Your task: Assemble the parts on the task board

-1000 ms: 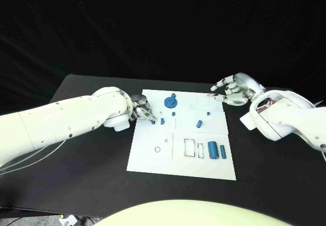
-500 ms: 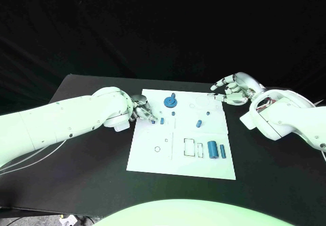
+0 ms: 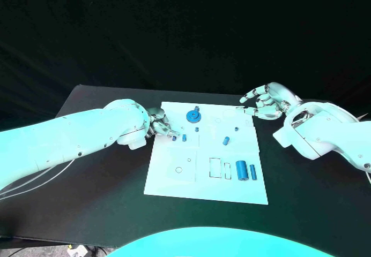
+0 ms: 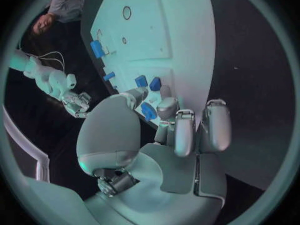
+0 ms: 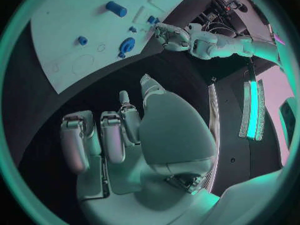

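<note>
Head view: the white board [image 3: 207, 176] lies in the middle of the black counter [image 3: 93, 182]. The left hand [image 3: 160, 124] sits at the board's left edge, fingertips above the board beside two small blue pegs [image 3: 179, 137]. Near the board's far edge stands a round blue gear [image 3: 193, 115]; a tilted blue peg [image 3: 227, 141] lies near the middle, and a thick blue cylinder [image 3: 242, 170] with a thinner blue pin [image 3: 253, 171] just beside it lies toward the near right corner. The right hand [image 3: 267, 101] hovers off the board's far right corner, fingers curled loosely and apart, holding nothing.

Left wrist view: the left hand [image 4: 164, 130] holds nothing between the thumb and a finger, right at the board's [image 4: 162, 25] edge, with the two pegs [image 4: 148, 82] just beyond the fingertips.

Right wrist view: the right hand [image 5: 119, 135] is empty, fingers partly bent and apart, held over the dark counter [image 5: 37, 115] near the board [image 5: 75, 20]. The gear [image 5: 127, 46] and the left hand [image 5: 170, 36] show beyond it.
</note>
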Motion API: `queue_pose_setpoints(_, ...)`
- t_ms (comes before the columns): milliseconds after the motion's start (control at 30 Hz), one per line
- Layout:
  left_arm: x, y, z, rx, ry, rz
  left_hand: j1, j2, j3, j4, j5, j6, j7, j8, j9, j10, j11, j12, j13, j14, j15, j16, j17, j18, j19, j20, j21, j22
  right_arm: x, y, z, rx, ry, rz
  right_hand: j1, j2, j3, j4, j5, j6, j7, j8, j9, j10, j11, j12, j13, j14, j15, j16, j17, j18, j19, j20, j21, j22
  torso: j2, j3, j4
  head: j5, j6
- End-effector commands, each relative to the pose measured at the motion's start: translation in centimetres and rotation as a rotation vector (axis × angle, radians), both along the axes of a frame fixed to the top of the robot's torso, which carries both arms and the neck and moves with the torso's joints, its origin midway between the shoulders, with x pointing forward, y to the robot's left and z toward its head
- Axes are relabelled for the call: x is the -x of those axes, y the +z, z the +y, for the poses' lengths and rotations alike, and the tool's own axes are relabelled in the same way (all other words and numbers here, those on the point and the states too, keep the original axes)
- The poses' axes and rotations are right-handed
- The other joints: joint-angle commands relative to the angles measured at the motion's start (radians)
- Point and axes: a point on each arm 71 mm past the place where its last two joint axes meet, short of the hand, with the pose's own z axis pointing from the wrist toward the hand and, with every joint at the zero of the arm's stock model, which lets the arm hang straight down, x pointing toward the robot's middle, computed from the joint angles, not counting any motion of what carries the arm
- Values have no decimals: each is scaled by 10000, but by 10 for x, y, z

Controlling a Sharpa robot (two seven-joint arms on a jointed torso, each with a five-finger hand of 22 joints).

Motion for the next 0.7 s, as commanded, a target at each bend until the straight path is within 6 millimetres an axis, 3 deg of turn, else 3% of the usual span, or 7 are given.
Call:
queue_pose_setpoints(33, -1, 2, 1, 146, 232, -117, -147, -13, -196, 40, -27, -13, 101, -57, 16, -77, 16, -59, -32, 832, 8, -55, 2017, -83, 9, -25, -48, 172, 0, 0, 1, 13, 103, -79, -115, -22, 46, 18, 32, -50, 14, 41, 9, -98, 0, -56, 730, 915, -69, -46, 2175, -69, 1046, -83, 55, 2633, 0, -4, -3, -9, 0)
queue_pose_setpoints(233, -1, 4, 1, 521, 405, 2, -450, 88, -863, 64, -100, -90, 128, -120, 57, -193, 51, -189, -158, 829, 39, -63, 2007, -73, -25, 2, -83, 132, 0, 0, 1, 17, 88, -76, -117, -28, 45, 15, 32, -55, 14, 42, 9, -103, 0, -63, 724, 913, -69, -48, 2170, -69, 1046, -83, 55, 2633, 3, 3, 3, -18, 13)
queue_pose_setpoints(433, -1, 11, 1, 1221, 634, -132, -562, 352, -1424, 71, -273, -178, 152, -176, 95, -335, 70, -349, -329, 811, 57, -100, 1954, -36, -149, 21, -171, -11, 0, 0, 0, 12, 82, -100, -117, -28, 45, 15, 32, -55, 14, 42, 9, -103, 0, -63, 724, 913, -69, -48, 2170, -69, 1046, -83, 55, 2633, 1, 3, -5, -28, 43)
queue_pose_setpoints(533, -2, 20, 2, 1933, 658, -470, -302, 581, -1676, 56, -191, -502, 286, -272, 126, -911, 195, -951, -1013, 590, 166, -504, 1367, 132, -784, 90, -596, -725, 0, 1, 0, 12, 60, -123, -117, -28, 45, 15, 32, -55, 14, 42, 9, -103, 0, -63, 724, 913, -69, -48, 2170, -69, 1046, -83, 55, 2633, -14, 15, 3, -49, 68)
queue_pose_setpoints(600, -2, 27, 0, 2416, 500, -832, 9, 652, -1731, 45, -95, -758, 383, -305, 138, -1178, 278, -1129, -1241, 557, 237, -551, 1306, 147, -852, 144, -661, -795, 0, 1, -1, 11, 40, -143, -121, -31, 46, 15, 32, -62, 15, 45, 10, -106, 1, -67, 721, 915, -69, -45, 2178, -69, 1046, -83, 55, 2633, -24, 19, 10, -71, 85)
queue_pose_setpoints(667, -2, 31, -4, 2799, 258, -1171, 1052, 790, -1469, -12, -11, -1458, 719, -523, -9, -2654, 577, -2390, -2670, 97, 499, -1267, 338, 376, -1780, 329, -1347, -1835, -1, 1, -2, 12, 25, -157, -121, -31, 46, 15, 32, -62, 15, 45, 10, -106, 1, -67, 721, 915, -69, -45, 2178, -69, 1046, -83, 55, 2633, -21, 17, 14, -88, 124)
queue_pose_setpoints(700, -2, 34, -8, 2977, 68, -1395, 1291, 826, -1352, -19, -20, -1583, 785, -540, -42, -2817, 632, -2435, -2715, -16, 548, -1423, 140, 431, -1993, 372, -1518, -2073, -1, 1, -2, 11, 17, -168, -121, -31, 46, 15, 32, -62, 15, 45, 10, -106, 1, -67, 721, 915, -69, -45, 2178, -69, 1046, -83, 55, 2633, -14, 11, 13, -106, 162)
